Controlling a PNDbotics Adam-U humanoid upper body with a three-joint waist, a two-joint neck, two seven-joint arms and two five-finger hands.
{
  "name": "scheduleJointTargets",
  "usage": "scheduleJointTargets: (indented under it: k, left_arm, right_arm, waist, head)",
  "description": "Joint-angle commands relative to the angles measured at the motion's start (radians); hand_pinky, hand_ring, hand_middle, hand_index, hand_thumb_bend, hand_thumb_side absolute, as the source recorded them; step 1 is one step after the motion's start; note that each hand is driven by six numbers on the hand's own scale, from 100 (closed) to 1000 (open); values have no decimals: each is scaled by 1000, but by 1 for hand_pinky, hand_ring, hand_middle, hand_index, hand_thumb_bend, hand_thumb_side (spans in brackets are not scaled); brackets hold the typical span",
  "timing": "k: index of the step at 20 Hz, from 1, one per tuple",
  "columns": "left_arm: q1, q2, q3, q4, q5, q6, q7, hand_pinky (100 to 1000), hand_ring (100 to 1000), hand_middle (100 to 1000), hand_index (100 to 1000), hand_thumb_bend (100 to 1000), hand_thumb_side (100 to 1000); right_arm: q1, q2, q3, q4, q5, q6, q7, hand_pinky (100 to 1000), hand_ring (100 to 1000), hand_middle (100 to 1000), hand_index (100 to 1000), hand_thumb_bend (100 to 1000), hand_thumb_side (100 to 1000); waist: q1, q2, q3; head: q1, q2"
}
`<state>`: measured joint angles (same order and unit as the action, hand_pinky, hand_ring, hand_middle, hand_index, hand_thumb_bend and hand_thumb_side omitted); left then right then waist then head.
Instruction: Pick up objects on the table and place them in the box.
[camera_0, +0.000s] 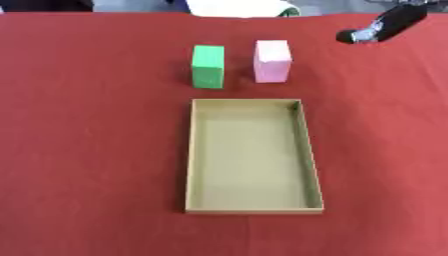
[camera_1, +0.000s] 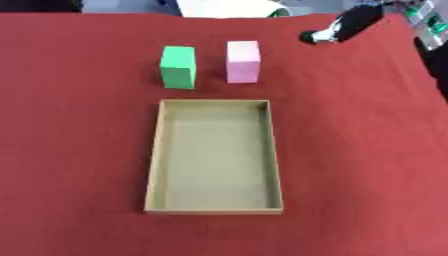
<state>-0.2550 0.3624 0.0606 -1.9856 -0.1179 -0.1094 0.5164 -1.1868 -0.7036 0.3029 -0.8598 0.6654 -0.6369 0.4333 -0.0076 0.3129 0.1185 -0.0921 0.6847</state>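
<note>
Right robot hand (camera_0: 360, 35) at upper right corner; fingers unclear.

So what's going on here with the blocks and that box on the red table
Nothing is being handled yet. A green block and a pink block stand side by side, apart, on the red tablecloth, just beyond the far end of an open, empty cardboard box. The robot's right hand comes in from the upper right, clear of the pink block and holding nothing. The left hand isn't in view.
</note>
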Motion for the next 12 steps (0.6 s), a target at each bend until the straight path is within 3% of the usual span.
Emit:
scheduleJointTargets:
  k: [1,12]
  left_arm:
    - [-9,20,0,-14,3,-1,-4,729,731,635,799,226,686]
    - [-14,16,-3,-14,7,-1,-9,728,732,636,799,215,679]
  right_arm:
    - [-40,21,-7,27,-14,13,29,843,836,776,941,333,609]
    - [-93,127,-23,105,-35,33,206,847,851,789,943,330,499]
  waist:
    - [2,-22,4]
    - [-4,-19,24]
  head:
    - [-7,0]
    - [-26,-4]
